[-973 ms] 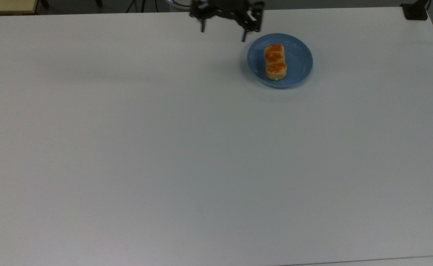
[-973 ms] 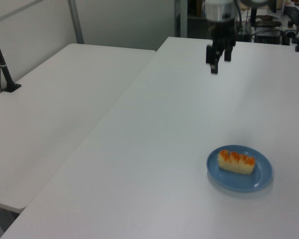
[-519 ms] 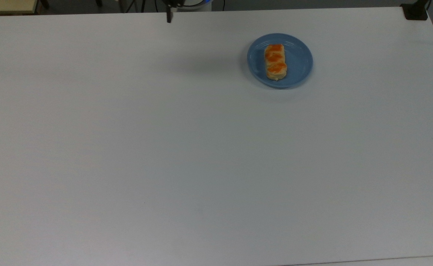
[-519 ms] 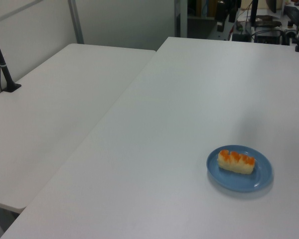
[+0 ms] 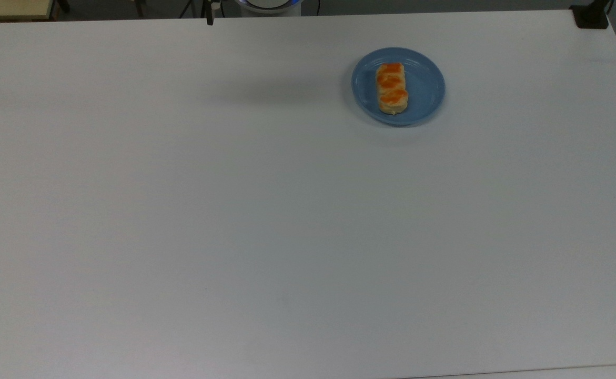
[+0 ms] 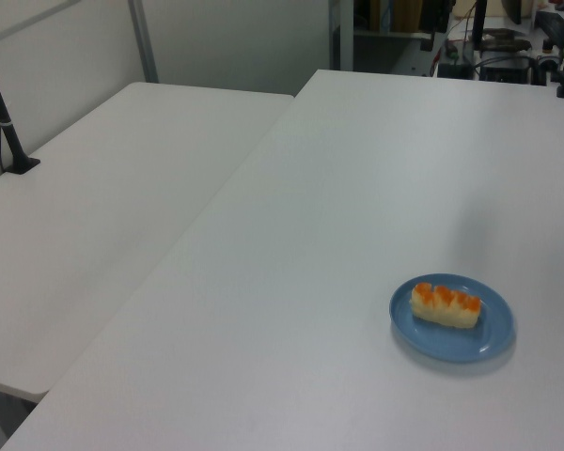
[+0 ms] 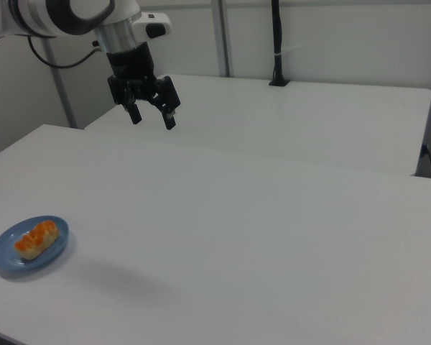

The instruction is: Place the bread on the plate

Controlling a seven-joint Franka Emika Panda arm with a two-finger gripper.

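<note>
Bread (image 5: 391, 88) lying on plate (image 5: 426, 87), untouched. Gripper (image 7: 152, 117) raised well apart, fingers spread wide, empty. In top view gripper cut off at upper edge; earlier hung beside plate.

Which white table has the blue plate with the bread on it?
The bigger, nearer table does: the plate sits on it with the bread inside. The second table, on the left view's left, carries a black post.

Bread on plate, gripper raised and apart

At lower left the bread (image 7: 36, 238) lies on the blue plate (image 7: 6, 262) on the white table (image 7: 258, 237); at upper left the gripper (image 7: 152, 118) hangs with fingers spread, empty.
</note>
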